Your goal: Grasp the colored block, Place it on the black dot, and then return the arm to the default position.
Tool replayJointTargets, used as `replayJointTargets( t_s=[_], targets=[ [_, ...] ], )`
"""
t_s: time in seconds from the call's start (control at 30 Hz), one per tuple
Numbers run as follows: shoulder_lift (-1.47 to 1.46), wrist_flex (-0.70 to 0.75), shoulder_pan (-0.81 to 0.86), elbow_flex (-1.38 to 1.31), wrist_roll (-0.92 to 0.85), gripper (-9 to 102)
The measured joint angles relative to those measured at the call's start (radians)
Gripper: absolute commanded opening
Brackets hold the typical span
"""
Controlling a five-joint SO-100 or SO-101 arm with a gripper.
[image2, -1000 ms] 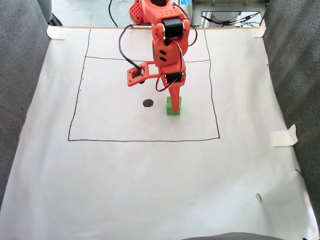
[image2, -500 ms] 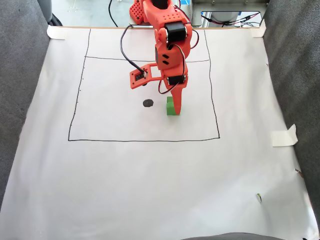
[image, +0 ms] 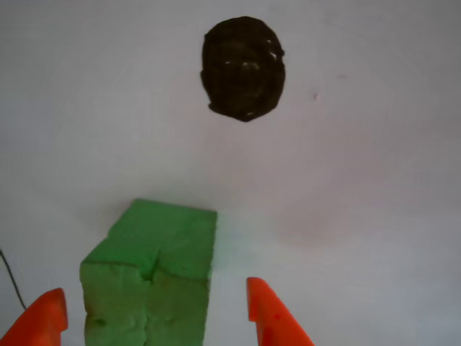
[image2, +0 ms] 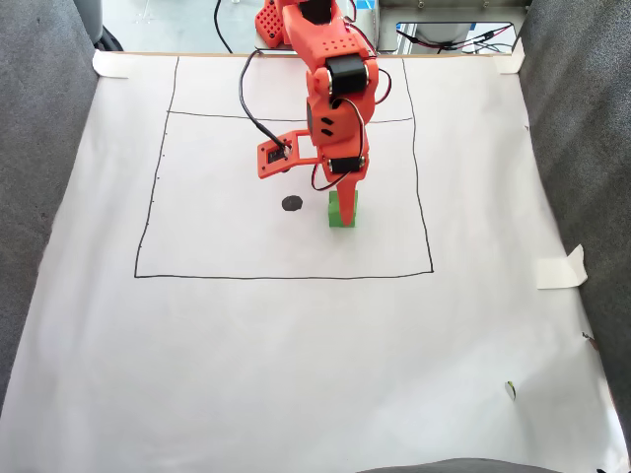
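Orange gripper (image: 155, 317) stood open, its two tips either side of the green cube (image: 151, 285) without clamping it. That cube sat on white paper (image2: 296, 345), just right of the black dot (image2: 292, 203) in the fixed view.

High fixed cam; close cam by fingers (image: 43, 324)

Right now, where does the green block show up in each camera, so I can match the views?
Other view: green block at bottom left, between the orange gripper fingertips.
Fixed view: green block just right of centre, under the gripper.
Shared landmark: the black dot, apart from the block in both.
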Motion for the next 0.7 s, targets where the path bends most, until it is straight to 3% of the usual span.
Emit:
replayJointTargets(
  t_s=[0.27,0.4,0.53,0.7],
  targets=[
    [-0.002,-0.041,0.020,0.012,0.000,31],
    [-0.002,-0.063,0.028,0.028,0.000,20],
    [-0.002,-0.091,0.034,0.057,0.000,0],
    [0.005,-0.117,0.037,0.092,0.000,0]
  ],
)
